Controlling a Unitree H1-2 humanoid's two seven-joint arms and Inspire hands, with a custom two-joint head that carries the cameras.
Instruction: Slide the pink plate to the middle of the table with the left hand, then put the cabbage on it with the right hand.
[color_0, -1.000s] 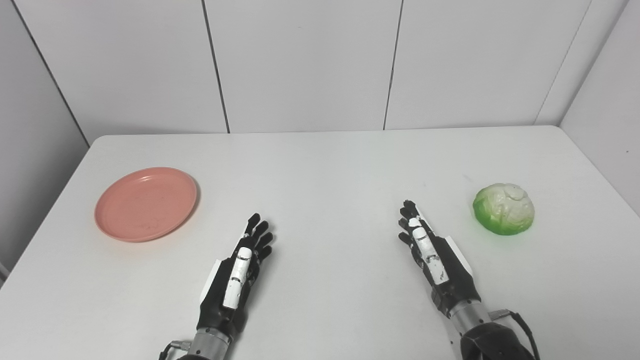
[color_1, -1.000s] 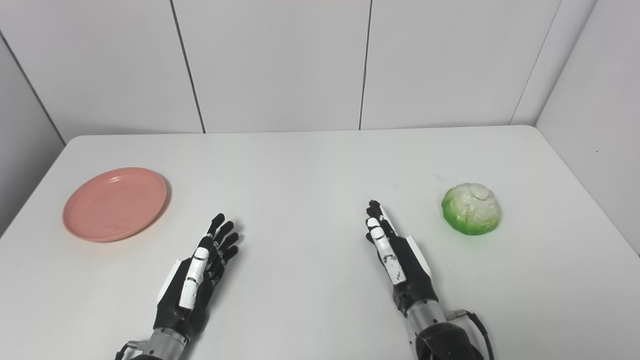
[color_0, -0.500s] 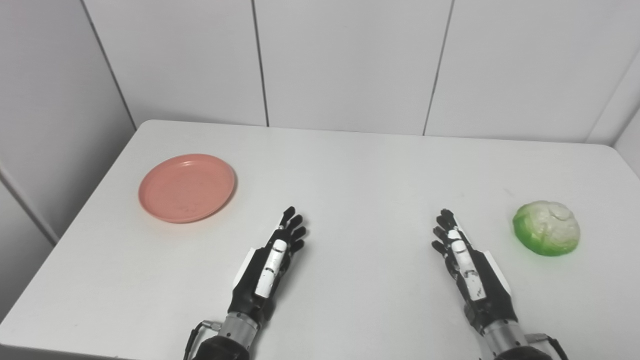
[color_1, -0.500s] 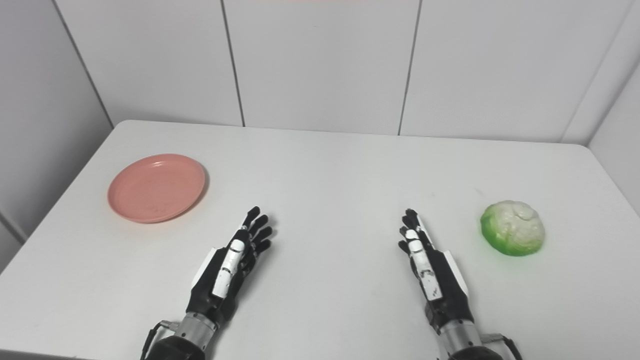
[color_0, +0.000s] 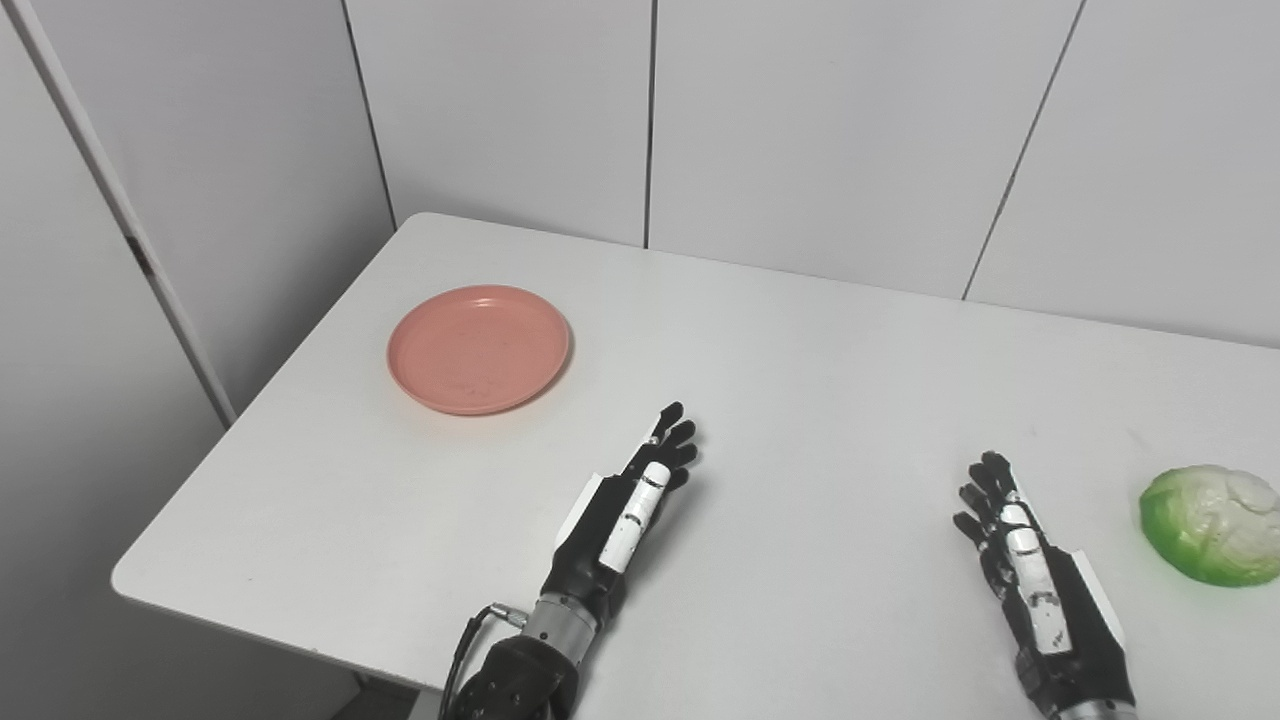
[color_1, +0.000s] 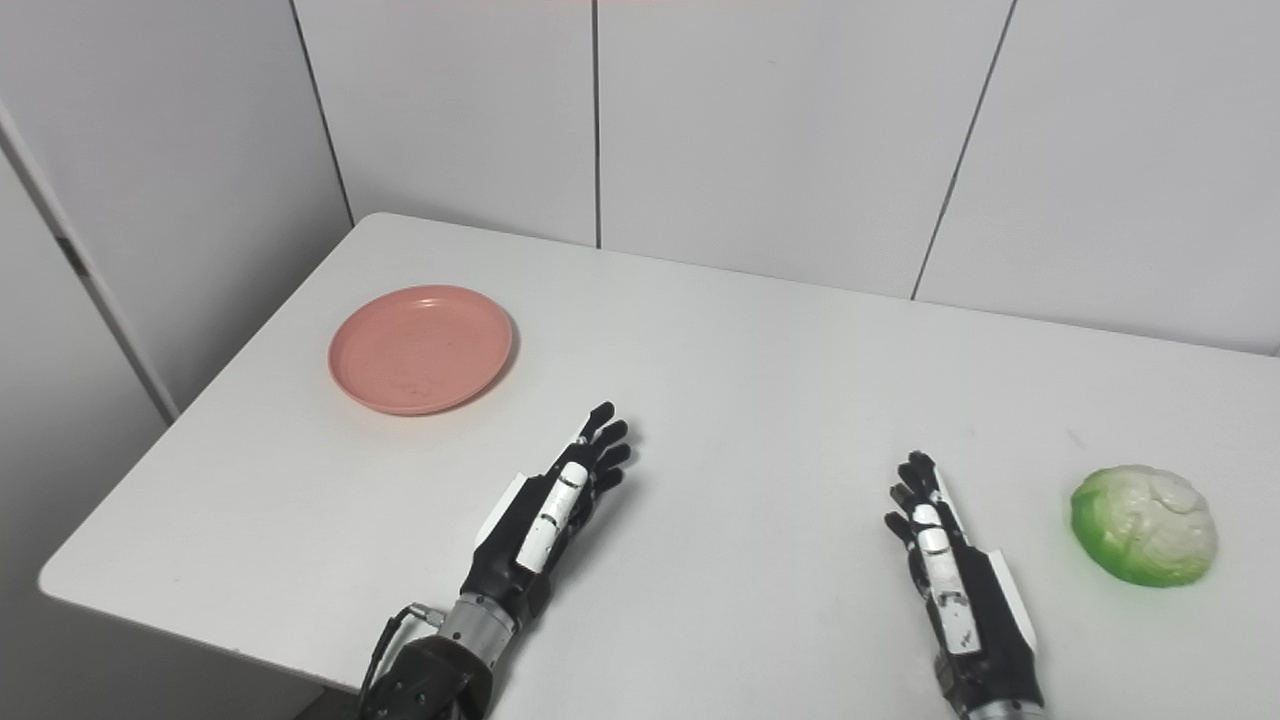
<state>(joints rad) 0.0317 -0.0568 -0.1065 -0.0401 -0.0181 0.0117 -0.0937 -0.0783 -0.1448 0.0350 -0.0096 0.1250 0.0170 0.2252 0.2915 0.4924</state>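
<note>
White wall panels with dark vertical seams closed off the far side of the scene, and below them a white table ran across the left eye view, its near left corner rounded and the grey floor showing beyond that edge. On the table's far left part lay the pink plate, flat and with nothing on it, well apart from both hands. Nearer the front edge the left hand lay low over the tabletop, its fingers straight and a little apart, pointing up and to the right, holding nothing. Toward the right, the right hand lay likewise with its fingers stretched out and slightly spread, empty, its wrist running out at the bottom edge. Just beyond it, at the picture's right edge, sat the cabbage, green at the base and pale on top, resting on the table near that hand but not touching it. From the right eye view the same layout showed a little shifted to the left: the plate lay at the far left, the left hand sat flat and open near the front middle, the right hand was open at lower right, and the whole cabbage was visible beside it with a clear gap of table between them.
</note>
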